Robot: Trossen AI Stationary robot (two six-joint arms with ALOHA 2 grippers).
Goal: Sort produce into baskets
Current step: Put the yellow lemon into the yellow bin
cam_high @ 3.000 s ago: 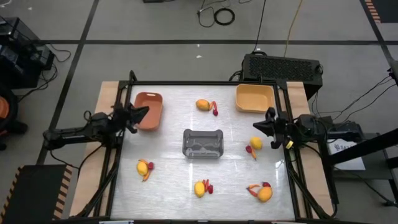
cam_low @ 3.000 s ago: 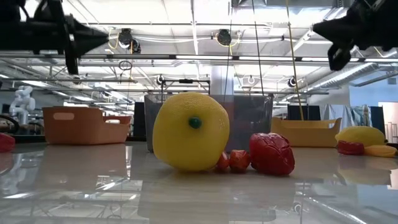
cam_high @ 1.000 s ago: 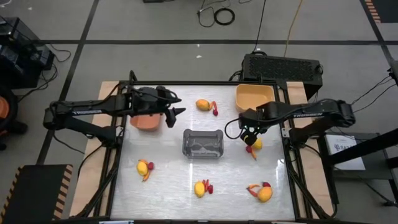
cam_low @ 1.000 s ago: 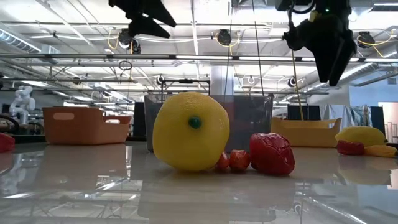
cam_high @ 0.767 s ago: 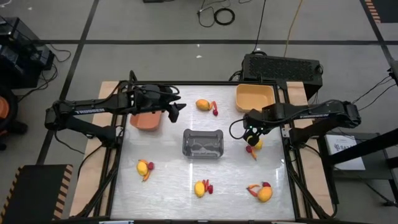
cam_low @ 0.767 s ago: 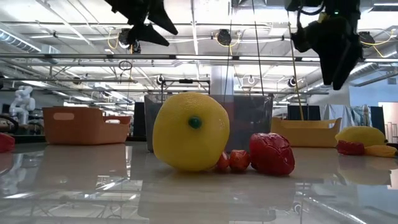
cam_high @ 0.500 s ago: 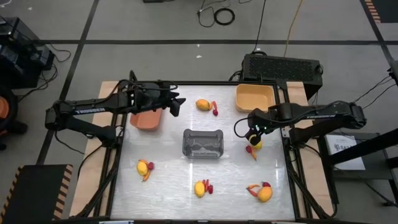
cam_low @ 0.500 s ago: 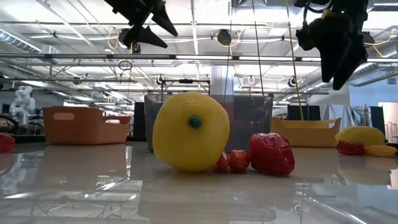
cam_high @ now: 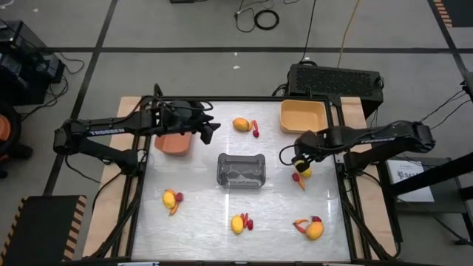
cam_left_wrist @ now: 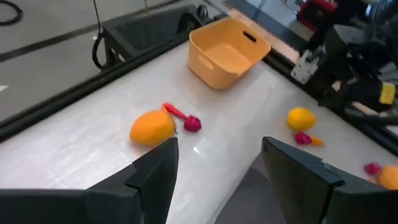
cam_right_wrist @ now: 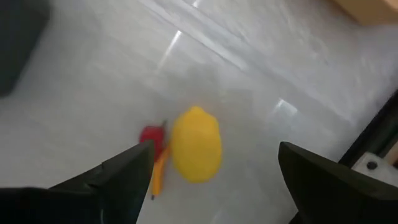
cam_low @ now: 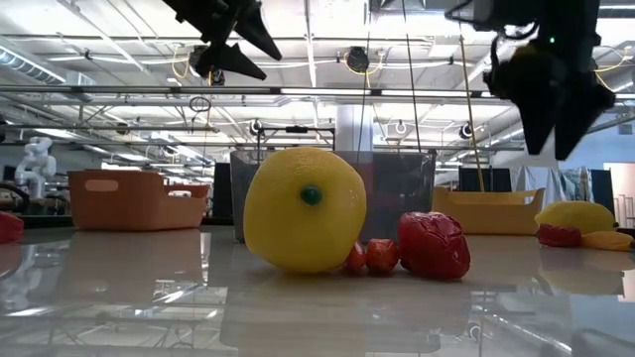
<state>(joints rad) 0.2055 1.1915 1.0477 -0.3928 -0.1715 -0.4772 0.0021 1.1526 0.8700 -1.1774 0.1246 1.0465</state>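
Produce lies in small clusters on the white table. One is a yellow fruit (cam_right_wrist: 196, 144) with a red berry (cam_right_wrist: 150, 135) and a carrot stick (cam_right_wrist: 158, 169) near the right edge. My right gripper (cam_high: 298, 158) hangs open just above this cluster (cam_high: 302, 172). My left gripper (cam_high: 209, 131) hovers open beside the terracotta basket (cam_high: 174, 141), facing an orange fruit (cam_left_wrist: 152, 127) and the yellow basket (cam_left_wrist: 227, 53). The grey basket (cam_high: 241, 170) stands mid-table.
More fruit clusters lie at the near left (cam_high: 171, 199), near middle (cam_high: 239, 222) and near right (cam_high: 312, 229). One of them, a yellow fruit (cam_low: 305, 210), fills the low view. A black box (cam_high: 336, 80) sits beyond the far right corner.
My right gripper has moved well down, ending over the yellow fruit near the table's right edge. It has opened. No produce has moved.
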